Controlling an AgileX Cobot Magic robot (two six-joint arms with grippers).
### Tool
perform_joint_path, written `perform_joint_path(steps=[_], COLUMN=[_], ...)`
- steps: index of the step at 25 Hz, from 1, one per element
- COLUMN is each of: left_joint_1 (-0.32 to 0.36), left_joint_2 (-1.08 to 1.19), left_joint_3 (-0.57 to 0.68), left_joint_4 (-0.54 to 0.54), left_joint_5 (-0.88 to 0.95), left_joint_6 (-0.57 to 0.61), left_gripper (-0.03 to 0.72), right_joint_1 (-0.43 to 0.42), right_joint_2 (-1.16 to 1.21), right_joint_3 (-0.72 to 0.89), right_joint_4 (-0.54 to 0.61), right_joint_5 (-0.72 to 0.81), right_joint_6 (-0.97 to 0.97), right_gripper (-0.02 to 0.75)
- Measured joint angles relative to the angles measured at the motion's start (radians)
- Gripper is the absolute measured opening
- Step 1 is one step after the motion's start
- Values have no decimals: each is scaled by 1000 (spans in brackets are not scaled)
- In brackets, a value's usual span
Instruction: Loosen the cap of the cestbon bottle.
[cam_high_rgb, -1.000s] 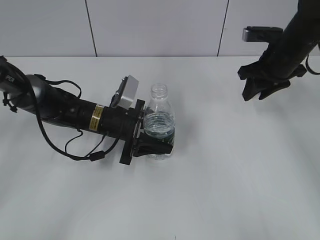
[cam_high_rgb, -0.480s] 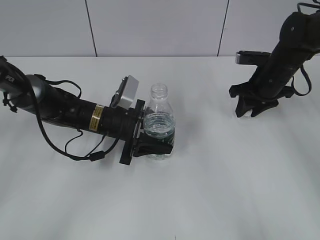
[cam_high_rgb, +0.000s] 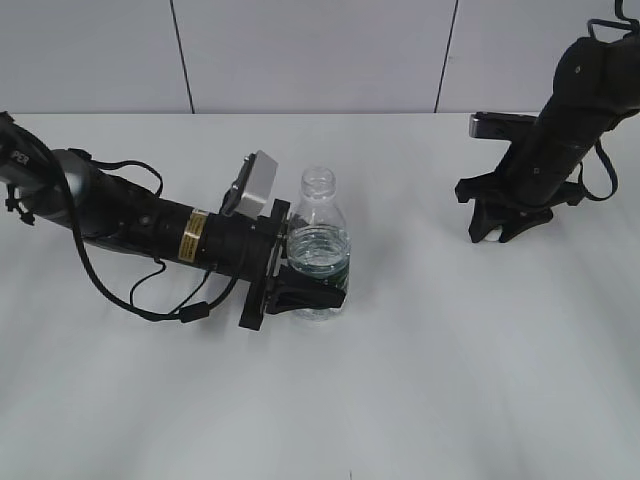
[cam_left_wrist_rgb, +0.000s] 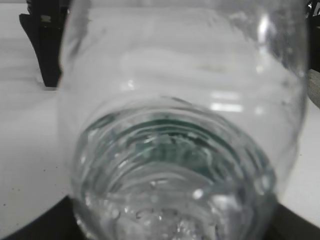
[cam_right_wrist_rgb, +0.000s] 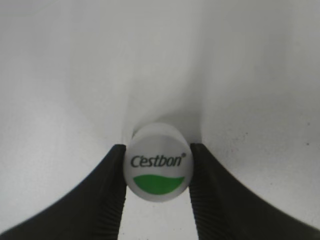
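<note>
— Since already off the neck, well past loosening? Where now?
— Cap (cam_right_wrist_rgb: 160, 161) pinched between the right pincer (cam_high_rgb: 497, 226) fingers, low over the surface (cam_high_rgb: 450, 380) at right of frame. Cestbon bottle (cam_high_rgb: 319, 243) upright at centre-left, mouth bare, clamped round its lower body by the left pincer (cam_high_rgb: 312, 296).
— Next move?
— Probably setting the cap down: lowering gently, then spreading the fingers, without letting it roll.

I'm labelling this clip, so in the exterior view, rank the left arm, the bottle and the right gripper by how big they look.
1. Left arm, largest, spanning the left of the picture.
2. The cestbon bottle, capless.
3. Right gripper, close to the bottle in apparent size and farther back, so that order is unsure.
</note>
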Motion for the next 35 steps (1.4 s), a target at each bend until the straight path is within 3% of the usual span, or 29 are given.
perform_joint_path(steps=[5,15,35], left_joint_1=[0,0,0], left_joint_2=[0,0,0], left_joint_3=[0,0,0], left_joint_4=[0,0,0], left_joint_5=[0,0,-3], left_joint_6=[0,0,0], left_gripper=[412,412,412], right_joint_1=[0,1,1], right_joint_2=[0,-13,-350], right_joint_3=[-1,-9,-9], right_joint_4=[0,-3,-35], right_joint_5=[0,26,75], right_joint_6=[10,13,15], right_gripper=[314,532,545])
